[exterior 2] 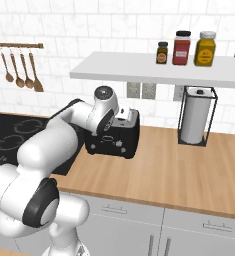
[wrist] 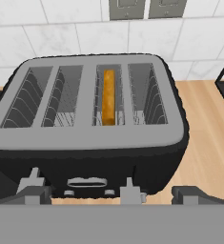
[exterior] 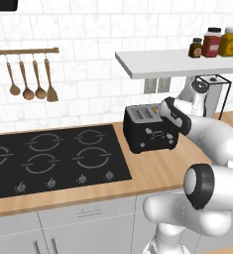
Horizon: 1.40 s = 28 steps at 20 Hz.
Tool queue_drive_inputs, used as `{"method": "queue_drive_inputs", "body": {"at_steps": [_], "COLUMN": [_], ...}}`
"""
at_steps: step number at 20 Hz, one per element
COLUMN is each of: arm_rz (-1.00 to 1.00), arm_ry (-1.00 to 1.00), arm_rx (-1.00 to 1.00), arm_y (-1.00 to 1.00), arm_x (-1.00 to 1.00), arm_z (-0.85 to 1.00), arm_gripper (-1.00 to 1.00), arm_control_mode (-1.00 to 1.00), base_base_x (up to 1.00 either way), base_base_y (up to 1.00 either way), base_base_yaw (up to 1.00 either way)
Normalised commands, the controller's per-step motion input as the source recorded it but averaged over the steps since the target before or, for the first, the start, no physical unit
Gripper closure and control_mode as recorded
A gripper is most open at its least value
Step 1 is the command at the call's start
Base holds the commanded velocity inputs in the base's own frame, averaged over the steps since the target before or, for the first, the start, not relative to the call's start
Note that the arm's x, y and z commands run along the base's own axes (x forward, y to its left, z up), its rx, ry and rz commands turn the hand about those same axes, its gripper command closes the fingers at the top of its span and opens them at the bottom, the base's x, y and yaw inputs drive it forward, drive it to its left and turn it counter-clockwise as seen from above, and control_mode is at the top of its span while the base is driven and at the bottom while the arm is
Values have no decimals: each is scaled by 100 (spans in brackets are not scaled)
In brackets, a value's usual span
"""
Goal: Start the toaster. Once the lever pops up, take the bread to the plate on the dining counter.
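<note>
The black toaster [wrist: 89, 157] stands on the wood counter just below my hand, its silver top toward the camera. A slice of tan bread [wrist: 108, 96] stands on edge deep in the third slot from the left; the other slots are bare. Two small grey levers [wrist: 129, 187] stick out of the toaster's front face. My gripper [wrist: 112, 196] hovers in front of and above that face, open, with nothing between its fingers. From the base, the toaster [exterior: 148, 130] [exterior 2: 114, 137] sits right of the hob, and my wrist covers its right end. The plate and dining counter are out of view.
A black hob [exterior: 53, 158] lies left of the toaster. A white shelf [exterior 2: 154, 70] with spice jars [exterior 2: 182, 48] hangs above. A paper towel holder [exterior 2: 196, 120] stands to the right. Wooden spoons [exterior: 31, 79] hang on the tiled wall.
</note>
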Motion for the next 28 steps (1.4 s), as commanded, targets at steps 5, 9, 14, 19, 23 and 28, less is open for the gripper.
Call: {"method": "queue_drive_inputs", "body": {"at_steps": [5, 9, 14, 19, 23, 28], "arm_rz": [0, 0, 0, 0, 0, 0], "arm_ry": [0, 0, 0, 0, 0, 0], "arm_rx": [0, 0, 0, 0, 0, 0], "arm_y": [0, 0, 0, 0, 0, 0], "arm_x": [0, 0, 0, 0, 0, 0], "arm_z": [0, 0, 0, 0, 0, 0], "arm_gripper": [-100, -100, -100, -100, -100, -100], "arm_control_mode": [-100, -100, -100, -100, -100, -100], "base_base_x": [0, 0, 0, 0, 0, 0], "base_base_y": [0, 0, 0, 0, 0, 0], "base_base_yaw": [0, 0, 0, 0, 0, 0]}}
